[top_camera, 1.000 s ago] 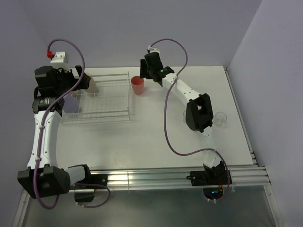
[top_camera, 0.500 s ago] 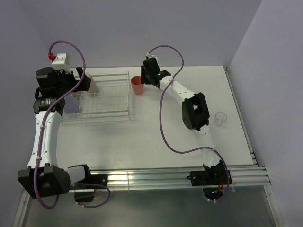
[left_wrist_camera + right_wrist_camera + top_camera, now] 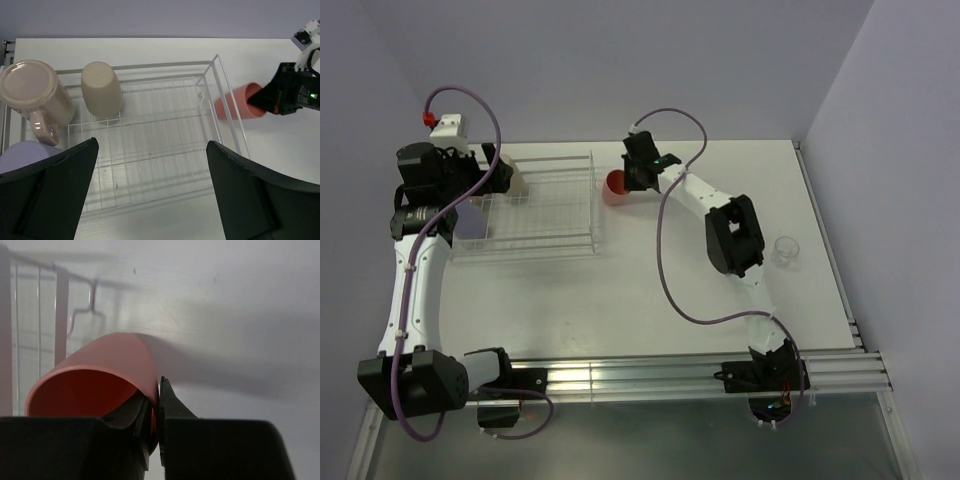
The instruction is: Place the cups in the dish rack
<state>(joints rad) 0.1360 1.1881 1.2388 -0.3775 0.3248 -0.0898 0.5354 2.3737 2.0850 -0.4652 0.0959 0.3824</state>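
The coral-red plastic cup [image 3: 95, 385], judged light, stiff and slick-walled, sits tilted in the right gripper [image 3: 155, 396], whose jaws are closed thinly on its rim wall, one finger inside and one outside, with the dish rack [image 3: 60, 290] just ahead-left of the gripper.

You see one coral-red tumbler [image 3: 235, 104], one tan tumbler [image 3: 101, 89] and one lavender tumbler [image 3: 22, 156], three in all, plus one pale pink mug [image 3: 32, 95], one clear glass [image 3: 785, 250] and one dish rack [image 3: 155, 135].
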